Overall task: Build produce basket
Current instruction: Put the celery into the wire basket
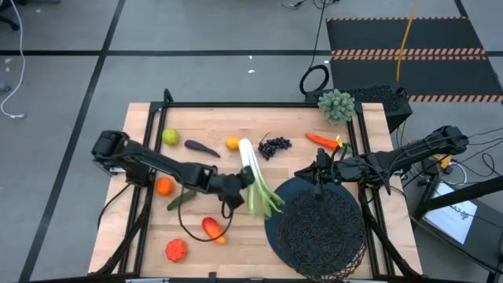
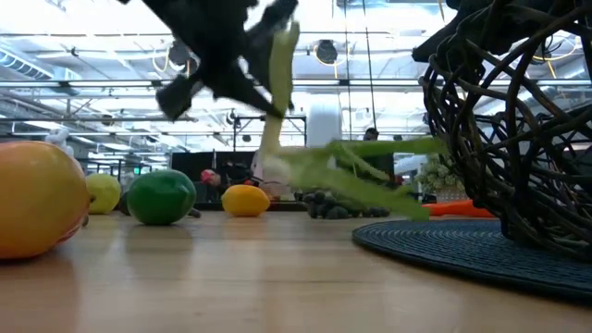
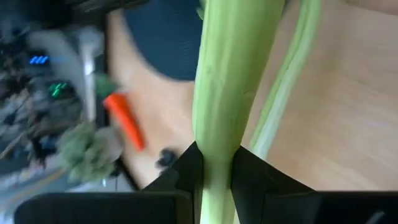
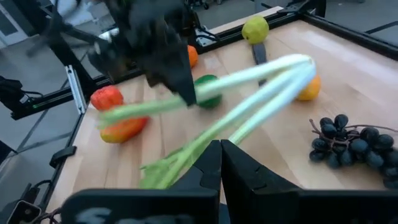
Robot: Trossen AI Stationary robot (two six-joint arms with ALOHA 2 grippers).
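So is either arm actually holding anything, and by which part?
The left gripper clamps the celery stalk around its stem; the right gripper is shut and empty.

A light wooden plank table [image 1: 212, 130] framed by black metal rails stands on a grey floor [image 1: 63, 47] crossed by dark seam lines, with a white cable [image 1: 14, 86] curling at about nine o'clock from the table. Toward one o'clock lies a black ribbed floor mat [image 1: 409, 35] edged with orange-and-black hazard stripes and crossed by a yellow cable [image 1: 405, 39], and a loose coil of black cable [image 1: 314, 79] rests on the floor at twelve o'clock. Seen level across the table, the room behind is a large bright hall under a ceiling of white beams and strip lights [image 2: 83, 65].
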